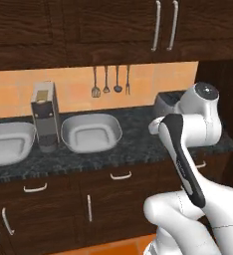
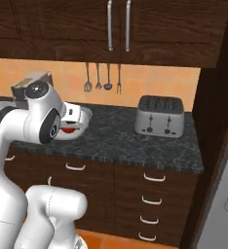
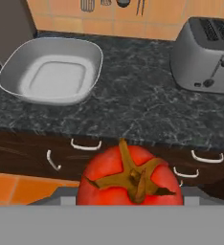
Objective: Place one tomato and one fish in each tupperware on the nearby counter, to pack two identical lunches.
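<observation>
Two tubs sit empty on the counter (image 1: 138, 144): the near tub (image 1: 91, 132) beside a tall grey appliance (image 1: 45, 115), the far tub (image 1: 8, 143) left of it. A toaster (image 2: 160, 115) stands well to the right. The gripper (image 2: 69, 127) carries a tomato (image 3: 130, 176); its fingers are hidden, so I judge it clamped on the fruit. It is short of the counter's front edge, so an early release would likely drop the tomato to the floor. Being round, it could also roll if dropped on the rim.

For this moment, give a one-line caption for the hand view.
Tomato carried at the fingers, facing an empty tupperware and toaster on the black counter.
</observation>
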Robot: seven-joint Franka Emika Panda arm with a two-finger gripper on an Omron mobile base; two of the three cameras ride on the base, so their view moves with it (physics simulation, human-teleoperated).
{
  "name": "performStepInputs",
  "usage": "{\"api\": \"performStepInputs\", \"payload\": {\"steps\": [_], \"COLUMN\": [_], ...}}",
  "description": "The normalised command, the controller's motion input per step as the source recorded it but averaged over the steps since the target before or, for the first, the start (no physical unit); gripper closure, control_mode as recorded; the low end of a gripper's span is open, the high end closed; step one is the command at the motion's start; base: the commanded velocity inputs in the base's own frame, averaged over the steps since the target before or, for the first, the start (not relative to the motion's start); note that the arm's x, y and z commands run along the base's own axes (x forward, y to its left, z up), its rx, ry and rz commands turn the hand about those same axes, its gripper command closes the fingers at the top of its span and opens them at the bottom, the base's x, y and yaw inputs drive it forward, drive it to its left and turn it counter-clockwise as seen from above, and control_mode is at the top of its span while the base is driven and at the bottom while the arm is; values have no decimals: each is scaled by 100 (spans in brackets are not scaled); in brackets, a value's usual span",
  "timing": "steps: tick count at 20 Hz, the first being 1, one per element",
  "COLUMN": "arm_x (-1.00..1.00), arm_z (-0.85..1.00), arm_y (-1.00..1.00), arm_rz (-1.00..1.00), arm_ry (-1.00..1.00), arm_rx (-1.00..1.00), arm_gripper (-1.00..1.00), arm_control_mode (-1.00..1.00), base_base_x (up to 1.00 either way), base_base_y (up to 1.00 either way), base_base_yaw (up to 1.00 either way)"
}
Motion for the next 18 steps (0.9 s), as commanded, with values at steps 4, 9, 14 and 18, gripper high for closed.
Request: {"api": "performStepInputs", "payload": {"steps": [4,9,14,18], "arm_x": [0,0,0,20], "arm_z": [0,0,0,-72], "arm_y": [0,0,0,18], "arm_rz": [0,0,0,0], "arm_ry": [0,0,0,6], "arm_rx": [0,0,0,0], "arm_gripper": [100,100,100,100], "arm_control_mode": [100,100,100,-100], "base_base_x": [45,53,49,0], "base_base_y": [100,43,32,0], "base_base_yaw": [0,0,0,0]}}
